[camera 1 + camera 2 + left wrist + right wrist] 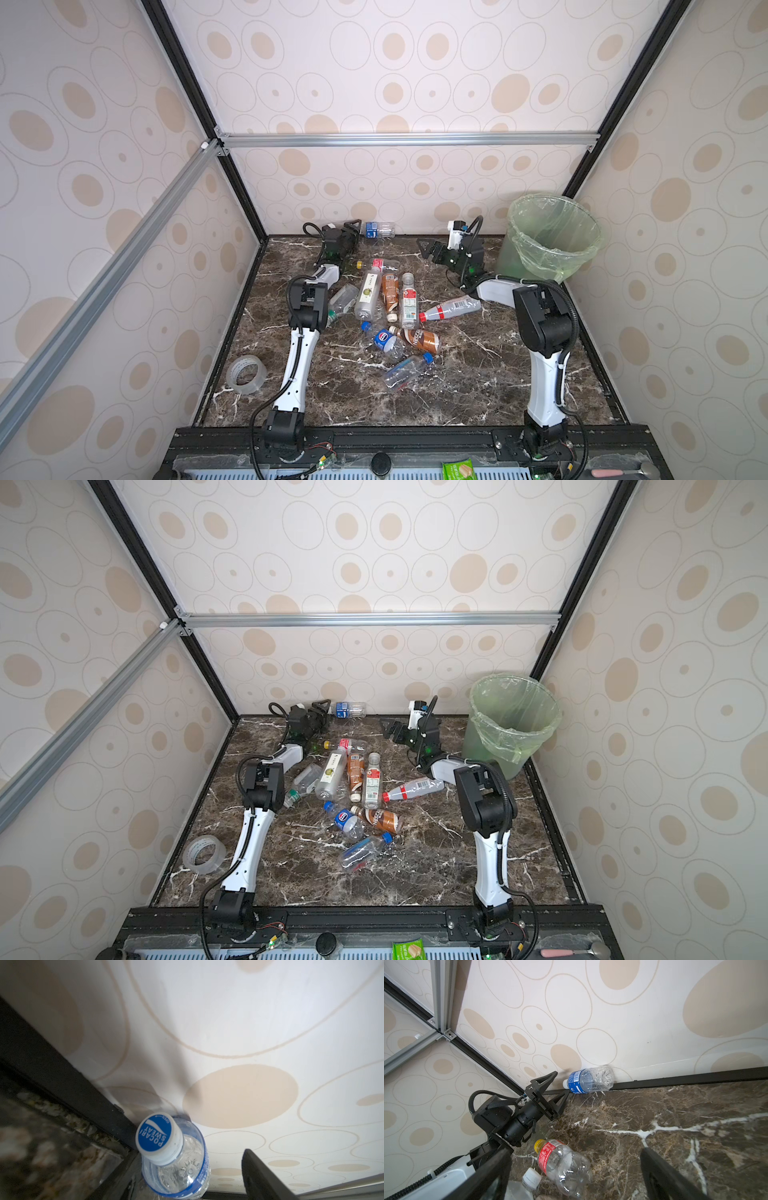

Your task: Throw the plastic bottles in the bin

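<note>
My left jaws are apart by the cap (154,1134) of the blue bottle (588,1081) against the back wall (415,187), right jaws apart and empty; if I pinch only the cap, it may pop away.

Tipped with black, open-framed triangular fingers on the left pincer (562,1083) and the right pincer (423,250), each backed by a boxy black wrist housing (494,1113) with a small green light (428,750) (on the right, a white bracket (457,232) with a blue fleck stands just behind the pincer). Further back from the pincers, clad in white shells on the left arm (296,374) and right arm (545,386), dotted with small dark holes, broken by chunky black joint blocks (540,324) and ended in black bases (282,432). Strung with ribbed black cable (470,1103) from base toward pincer, strapped down with white ties (431,1172).
</note>
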